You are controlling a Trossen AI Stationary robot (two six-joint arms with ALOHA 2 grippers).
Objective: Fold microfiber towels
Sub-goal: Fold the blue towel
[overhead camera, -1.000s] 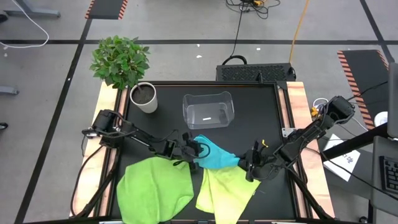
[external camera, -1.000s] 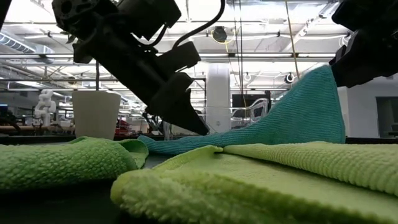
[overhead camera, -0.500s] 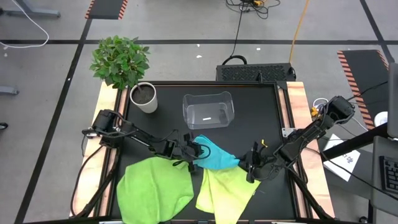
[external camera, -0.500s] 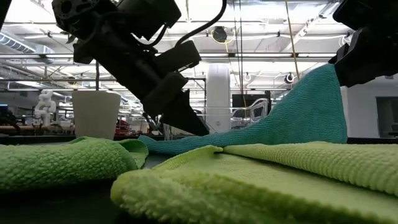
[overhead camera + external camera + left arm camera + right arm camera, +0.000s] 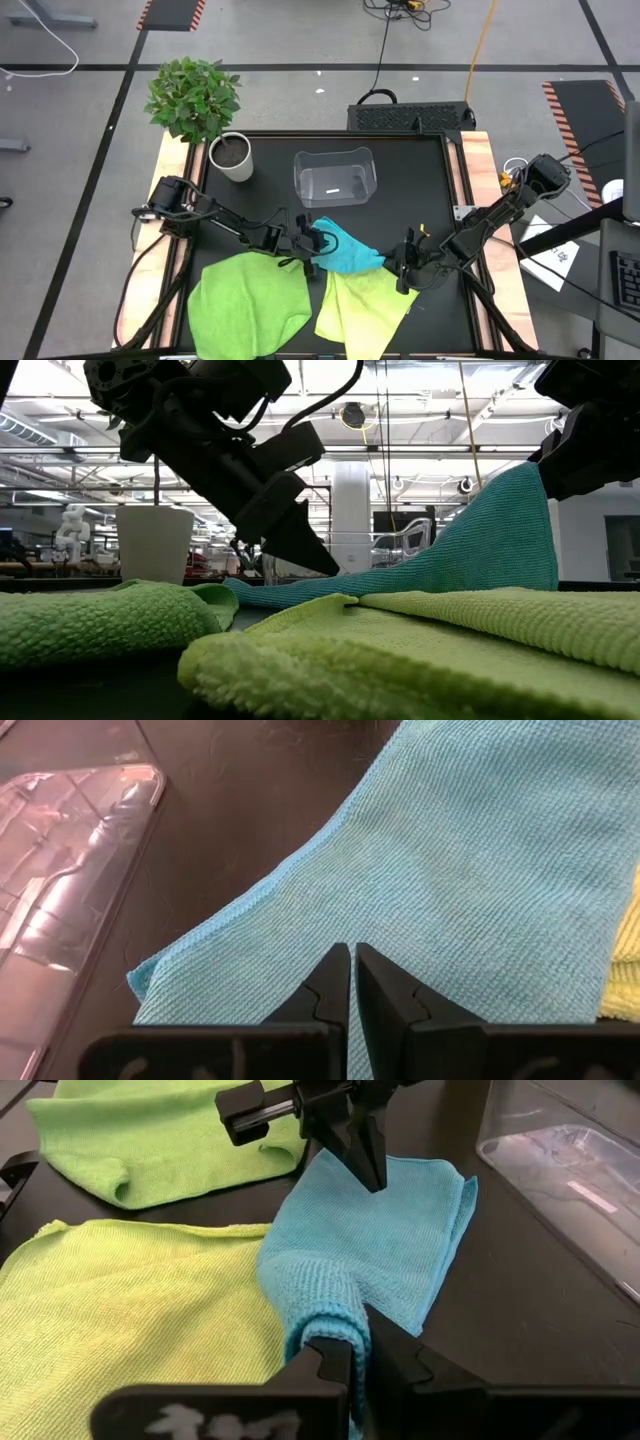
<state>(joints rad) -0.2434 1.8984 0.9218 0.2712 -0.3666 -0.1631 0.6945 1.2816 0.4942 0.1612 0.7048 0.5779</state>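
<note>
A turquoise towel (image 5: 350, 252) lies mid-table, folded over, its right part overlapping the pale yellow-green towel (image 5: 362, 302). The bright green towel (image 5: 250, 300) lies spread at the near left. My left gripper (image 5: 352, 950) is shut and points down onto the turquoise towel's upper layer, a little in from its far edge. My right gripper (image 5: 350, 1342) is shut on that towel's near right end and holds it raised, so the cloth slopes up from the table (image 5: 470, 540). My left gripper has its shut fingertips (image 5: 376, 1180) slanting down from the table's left onto the turquoise towel's top layer (image 5: 300, 935), which lies flat around them. Whether any cloth is caught between them, I cannot tell. My right gripper pinches a bunched, rolled-up fold of the towel's near right end (image 5: 322, 1320) between its two fingers, coming from the table's right. That end is lifted clear, and the rest slopes down to the table.
A clear plastic bin (image 5: 335, 178) stands behind the towels at mid-table. A white pot with a green plant (image 5: 232, 158) stands at the far left. The table's wooden side rails (image 5: 478, 170) run along both sides.
</note>
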